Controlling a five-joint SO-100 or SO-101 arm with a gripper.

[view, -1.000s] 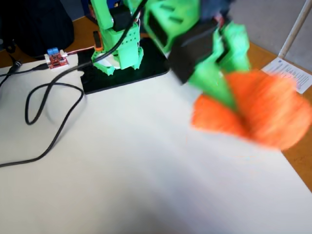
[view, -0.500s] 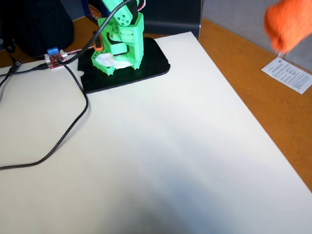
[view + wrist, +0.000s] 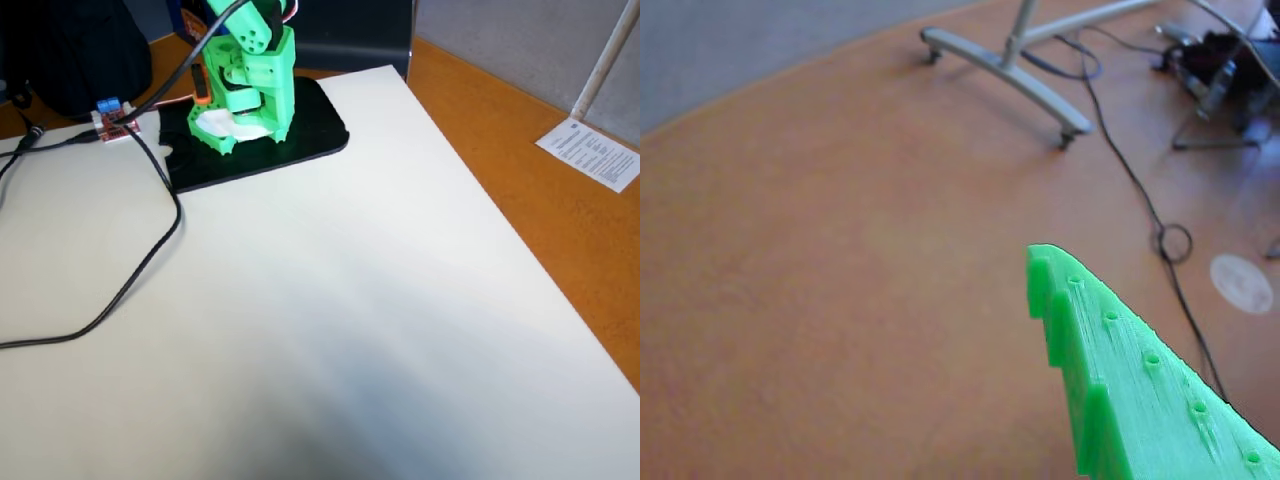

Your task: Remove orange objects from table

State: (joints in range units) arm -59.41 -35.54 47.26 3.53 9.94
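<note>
The orange object shows in neither view. In the wrist view, one green toothed finger [image 3: 1120, 380] of my gripper reaches in from the lower right over the orange-brown floor [image 3: 840, 250]. Nothing touches its toothed side, the other finger is out of frame, and the jaws look open and empty. In the fixed view the off-white table [image 3: 350, 300] lies bare across its middle and right. Only the arm's green base [image 3: 245, 80] shows there, at the back on a black plate [image 3: 310, 140]. The gripper itself is outside that view.
A black cable [image 3: 150, 250] loops over the table's left side to a small red circuit board [image 3: 115, 120]. A printed sheet [image 3: 590, 150] lies on the floor right of the table. Below the gripper, a grey stand leg [image 3: 1010, 80] and floor cables [image 3: 1140, 190] lie further off.
The arm swung the orange object right and off past the table's edge. Half a second ago it was at the fixed view's top right corner; now it and the gripper are out of that view.
</note>
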